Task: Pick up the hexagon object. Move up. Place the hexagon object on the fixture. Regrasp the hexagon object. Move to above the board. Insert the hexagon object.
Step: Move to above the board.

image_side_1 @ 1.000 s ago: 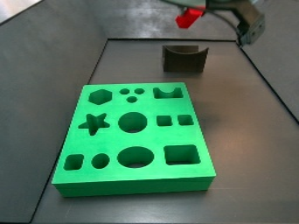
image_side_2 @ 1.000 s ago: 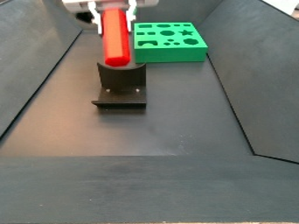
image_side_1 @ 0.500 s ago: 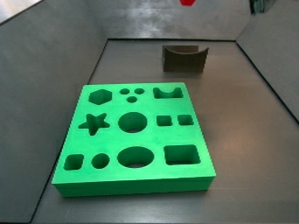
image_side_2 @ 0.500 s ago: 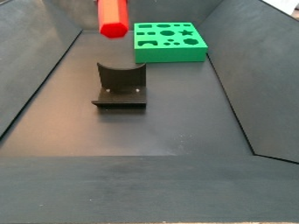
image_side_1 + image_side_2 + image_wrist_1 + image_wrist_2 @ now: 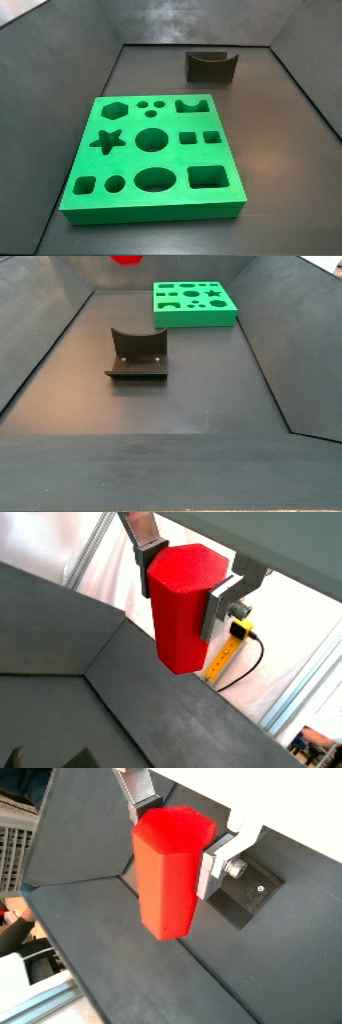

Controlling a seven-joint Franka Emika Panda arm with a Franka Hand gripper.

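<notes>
My gripper (image 5: 186,574) is shut on the red hexagon object (image 5: 181,612), its silver fingers pressed on two opposite sides; the peg hangs below them in both wrist views (image 5: 170,868). In a side view only the peg's red tip (image 5: 127,259) shows at the frame's top edge, high above the fixture; the gripper itself is out of that view. The dark notched fixture (image 5: 210,66) (image 5: 138,353) stands empty on the floor. The green board (image 5: 156,157) (image 5: 194,302) lies flat with all its cut-outs empty, including the hexagon hole (image 5: 118,109).
Dark sloping walls enclose the floor (image 5: 160,406) on all sides. A yellow bracket and a black cable hang outside the enclosure in a wrist view.
My gripper has risen with the hexagon object, from just above the fixture to the top edge of a side view, and has left the other side view altogether.
</notes>
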